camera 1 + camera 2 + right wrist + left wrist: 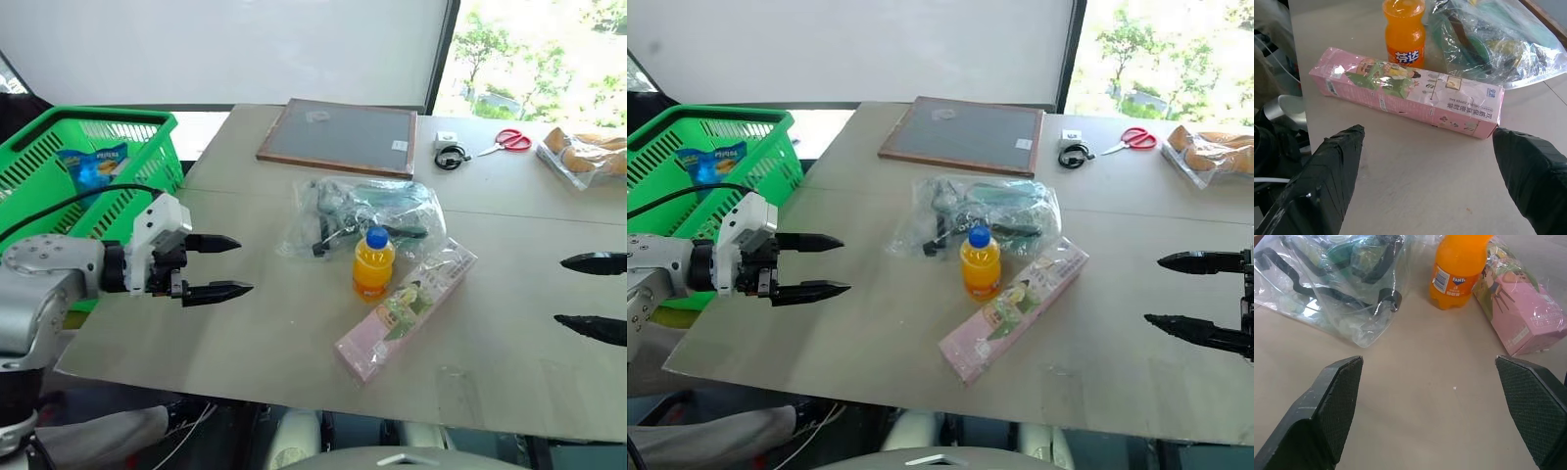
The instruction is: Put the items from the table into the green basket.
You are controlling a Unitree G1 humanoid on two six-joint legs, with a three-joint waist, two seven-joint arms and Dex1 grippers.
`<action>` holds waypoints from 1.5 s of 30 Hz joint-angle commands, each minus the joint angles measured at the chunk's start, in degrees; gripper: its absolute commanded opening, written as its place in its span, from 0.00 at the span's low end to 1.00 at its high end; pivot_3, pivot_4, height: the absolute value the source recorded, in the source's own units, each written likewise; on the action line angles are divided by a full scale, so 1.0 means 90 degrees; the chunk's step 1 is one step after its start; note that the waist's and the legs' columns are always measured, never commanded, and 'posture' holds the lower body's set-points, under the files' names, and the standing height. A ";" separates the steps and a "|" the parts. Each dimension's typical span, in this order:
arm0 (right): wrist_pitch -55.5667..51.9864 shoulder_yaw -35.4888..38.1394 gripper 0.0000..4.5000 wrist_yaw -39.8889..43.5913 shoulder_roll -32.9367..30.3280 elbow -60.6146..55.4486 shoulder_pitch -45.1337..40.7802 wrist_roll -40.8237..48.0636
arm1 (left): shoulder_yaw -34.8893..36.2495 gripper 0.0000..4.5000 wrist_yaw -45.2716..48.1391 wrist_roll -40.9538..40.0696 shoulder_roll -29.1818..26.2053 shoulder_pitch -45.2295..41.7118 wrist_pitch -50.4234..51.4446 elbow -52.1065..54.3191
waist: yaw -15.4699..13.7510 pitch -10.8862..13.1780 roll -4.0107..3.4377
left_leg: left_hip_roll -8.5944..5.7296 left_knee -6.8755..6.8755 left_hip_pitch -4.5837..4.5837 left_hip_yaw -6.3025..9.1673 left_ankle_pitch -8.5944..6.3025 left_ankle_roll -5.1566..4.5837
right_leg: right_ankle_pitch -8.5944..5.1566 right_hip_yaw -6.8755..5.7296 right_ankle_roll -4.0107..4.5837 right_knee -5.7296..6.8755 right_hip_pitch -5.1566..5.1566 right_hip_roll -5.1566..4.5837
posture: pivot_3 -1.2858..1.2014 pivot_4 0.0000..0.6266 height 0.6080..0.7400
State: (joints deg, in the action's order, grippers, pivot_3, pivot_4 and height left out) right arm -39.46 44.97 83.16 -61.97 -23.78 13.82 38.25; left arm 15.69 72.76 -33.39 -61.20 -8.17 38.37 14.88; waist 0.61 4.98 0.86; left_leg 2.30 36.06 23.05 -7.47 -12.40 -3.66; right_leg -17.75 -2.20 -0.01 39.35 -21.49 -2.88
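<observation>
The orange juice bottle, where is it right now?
The orange juice bottle stands upright mid-table, just in front of the clear plastic bag and right beside the pink packet, between the two arms.

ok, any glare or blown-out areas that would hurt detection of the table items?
Left and right eye views: the window at the far right is overexposed, while the table is evenly lit with soft shadows. Left wrist view: the see-through bag shows bright specular wrinkles that break up its contents. Right wrist view: the pink packet has mild wrap sheen and its print stays readable; the orange bottle is clean.
</observation>
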 commanded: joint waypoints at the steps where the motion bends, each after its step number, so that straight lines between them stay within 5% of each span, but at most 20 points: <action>1: 0.0126 0.0099 1.00 -0.0226 0.0193 -0.0473 0.0024 0.0184 | 0.0169 0.99 -0.0008 -0.0223 -0.0014 -0.0153 0.0033 0.0044 | 0.0004 0.0003 0.0003 | 0.0000 0.0000 0.0000 0.0000 0.0000 0.0000 | 0.0000 0.0000 0.0000 0.0000 0.0000 0.0000 | 0.51 0.12 1.00; 6: -0.0070 -0.0006 1.00 -0.0599 0.0312 -0.0891 -0.0366 0.0838 | -0.0088 0.99 -0.0495 -0.0498 0.0534 -0.0482 0.0071 0.0540 | 0.0006 0.0014 0.0012 | 0.0000 0.0005 -0.0005 0.0005 -0.0004 0.0009 | 0.0001 -0.0001 -0.0001 0.0002 0.0008 -0.0003 | 0.51 0.13 1.00; 16: 0.0144 -0.0287 1.00 -0.1178 0.0820 -0.1611 -0.0163 0.1201 | -0.1062 0.99 -0.2408 0.0459 0.1291 -0.0669 0.0286 0.1307 | 0.0000 0.0014 0.0026 | -0.0001 0.0002 0.0003 0.0012 0.0001 -0.0001 | 0.0010 -0.0008 -0.0018 -0.0034 0.0022 0.0012 | 0.51 0.10 1.00; 22: 0.0358 -0.0277 1.00 -0.1344 0.0900 -0.1767 -0.0082 0.1271 | -0.2385 0.99 -0.2820 0.2117 0.1426 -0.1570 -0.0742 0.0056 | -0.0006 0.0013 0.0028 | -0.0001 0.0005 -0.0009 0.0014 0.0000 -0.0003 | 0.0017 -0.0008 -0.0028 -0.0037 0.0034 0.0017 | 0.50 0.10 1.00; 28: 0.0573 -0.0521 1.00 -0.2126 0.1045 -0.1773 -0.0758 0.1443 | -0.3512 0.99 -0.2436 0.2977 0.2562 -0.3126 -0.1989 -0.1913 | 0.0003 0.0012 0.0031 | -0.0003 0.0021 0.0008 0.0013 -0.0004 -0.0010 | 0.0022 -0.0008 -0.0031 -0.0045 0.0032 0.0014 | 0.47 0.10 1.00; 35: -0.0246 -0.0614 1.00 -0.3185 0.0469 -0.1444 -0.1736 0.2319 | -0.4695 0.99 -0.1971 0.4402 0.3093 -0.4160 -0.3649 -0.4196 | 0.0196 0.0002 0.0027 | -0.0003 0.0041 0.0072 0.0013 0.0010 0.0009 | 0.0025 -0.0006 -0.0035 -0.0041 -0.0027 0.0025 | 0.46 0.10 1.00; 39: -0.0302 -0.0522 1.00 -0.3219 0.0375 -0.1524 -0.1627 0.2339 | -0.4935 0.75 -0.1946 0.4866 0.3424 -0.4462 -0.4383 -0.5104 | 0.0168 -0.0009 0.0013 | -0.0003 0.0042 0.0069 0.0019 0.0009 0.0007 | 0.0025 -0.0010 -0.0037 -0.0041 -0.0020 0.0025 | 0.45 0.10 1.00; 45: -0.0224 -0.0454 1.00 -0.3115 0.0292 -0.1602 -0.1500 0.2288 | -0.4145 0.23 -0.1784 0.4382 0.3564 -0.4466 -0.4422 -0.5131 | 0.0213 -0.0051 -0.0025 | -0.0002 0.0073 0.0069 0.0023 -0.0013 -0.0030 | 0.0047 -0.0010 -0.0073 -0.0041 -0.0006 0.0019 | 0.45 0.09 1.00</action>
State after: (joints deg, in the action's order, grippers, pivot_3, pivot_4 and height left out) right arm -42.33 38.86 54.64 -58.31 -37.30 0.36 58.63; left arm -23.37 55.57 7.52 -29.09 -49.33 -2.27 -31.20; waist 2.52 4.52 0.63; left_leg 2.28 36.75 23.67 -7.26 -12.53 -3.94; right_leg -17.31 -2.29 -0.67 38.98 -21.54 -2.71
